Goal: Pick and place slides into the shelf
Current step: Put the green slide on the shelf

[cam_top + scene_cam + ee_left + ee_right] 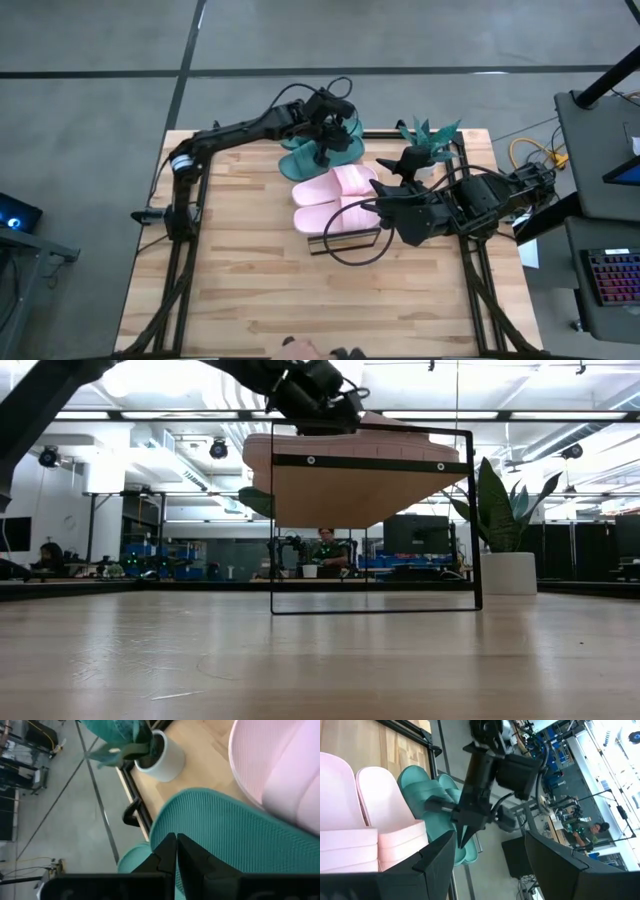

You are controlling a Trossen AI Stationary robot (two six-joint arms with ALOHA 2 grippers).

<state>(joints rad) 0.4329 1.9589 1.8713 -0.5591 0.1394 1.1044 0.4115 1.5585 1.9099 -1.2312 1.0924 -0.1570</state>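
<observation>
Two pale pink slides (335,198) (365,815) lie side by side, soles down, on the shelf (360,480), whose near edge (345,241) shows dark in the high view. Beyond them, toward the far edge, lie two teal slides (312,160) (422,787). My left gripper (326,140) (176,845) hovers shut over the teal pair, fingers slanting down at the ribbed sole of one teal slide (240,835). My right gripper (385,208) (490,865) waits open, raised beside the pink slides on their right, with nothing between its fingers. My left gripper's shut fingertips (170,842) stand right at the teal slide's ribbed surface (200,820), coming from above at a slant. Whether they touch it, I cannot tell; my right gripper's own finger covers the tips in the right wrist view.
A white pot with a green plant (430,140) (505,565) (160,757) stands at the far right of the table, close to the shelf's end. The black table frame (132,810) runs along the far edge. Bare wood (300,300) lies toward the near edge.
</observation>
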